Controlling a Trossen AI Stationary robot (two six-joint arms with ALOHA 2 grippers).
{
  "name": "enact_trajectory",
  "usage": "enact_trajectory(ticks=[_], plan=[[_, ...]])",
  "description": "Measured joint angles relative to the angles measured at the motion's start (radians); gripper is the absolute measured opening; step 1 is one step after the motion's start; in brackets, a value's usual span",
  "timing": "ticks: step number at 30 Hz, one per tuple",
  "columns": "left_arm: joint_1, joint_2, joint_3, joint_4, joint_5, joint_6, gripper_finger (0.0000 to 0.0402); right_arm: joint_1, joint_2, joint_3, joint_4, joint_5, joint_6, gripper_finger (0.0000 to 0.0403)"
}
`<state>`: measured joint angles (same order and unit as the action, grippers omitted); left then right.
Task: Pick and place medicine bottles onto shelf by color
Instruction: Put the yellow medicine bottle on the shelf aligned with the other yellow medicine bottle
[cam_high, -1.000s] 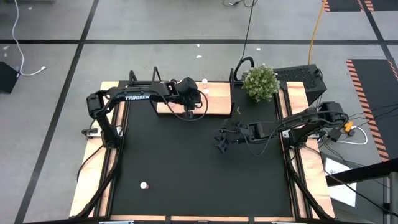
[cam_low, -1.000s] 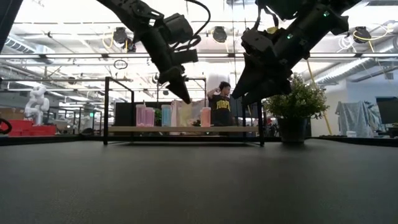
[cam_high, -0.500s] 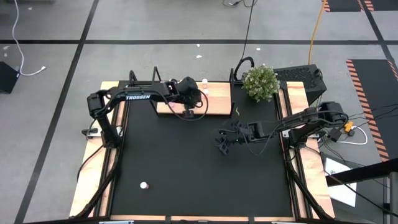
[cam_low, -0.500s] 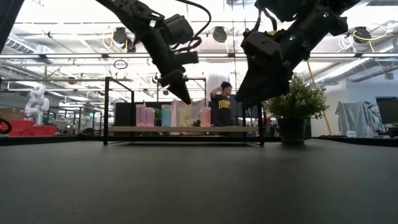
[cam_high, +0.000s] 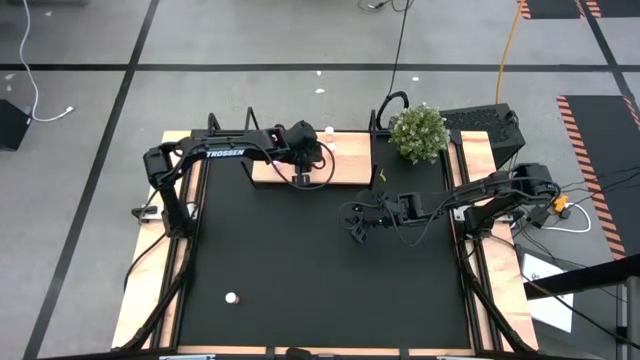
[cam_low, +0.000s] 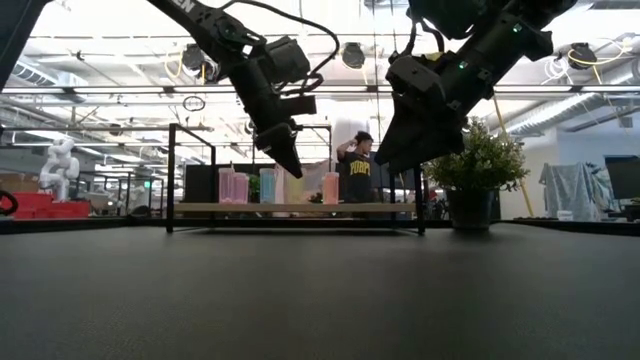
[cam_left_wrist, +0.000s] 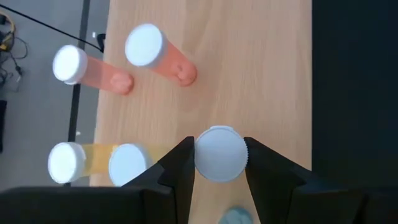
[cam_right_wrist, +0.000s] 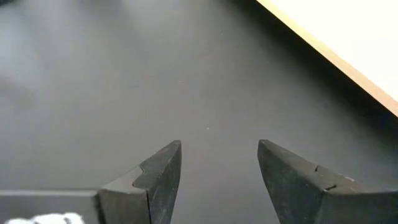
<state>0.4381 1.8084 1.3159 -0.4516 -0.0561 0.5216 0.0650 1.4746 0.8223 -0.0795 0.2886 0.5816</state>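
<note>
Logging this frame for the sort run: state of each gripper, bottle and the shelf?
left gripper: over the shelf, white-capped bottle between its fingers
right gripper: open, empty, above the black tabletop
shelf: holds upright bottles
two pink bottles: upright on shelf
two yellow bottles: upright on shelf
lone bottle: on tabletop, unsorted

White-capped medicine bottles (cam_low: 330, 187) stand upright on the light-wood shelf (cam_low: 290, 208); one lone bottle (cam_high: 231, 297) sits on the tabletop.

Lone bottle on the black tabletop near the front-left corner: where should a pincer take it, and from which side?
Probably straight from above, fingers closing on its sides just under the cap: the lone bottle shows only its round white cap, so it seems upright, with nothing beside it. The open right pincer is free.
</note>
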Motion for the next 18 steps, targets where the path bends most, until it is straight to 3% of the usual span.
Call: enact_trajectory(ticks=[18], plan=[[-0.001,0.0,0.0,-0.001,0.057,-0.052,0.0141,0.0,0.0,0.0,0.0,-0.002,0.061,0.0206]])
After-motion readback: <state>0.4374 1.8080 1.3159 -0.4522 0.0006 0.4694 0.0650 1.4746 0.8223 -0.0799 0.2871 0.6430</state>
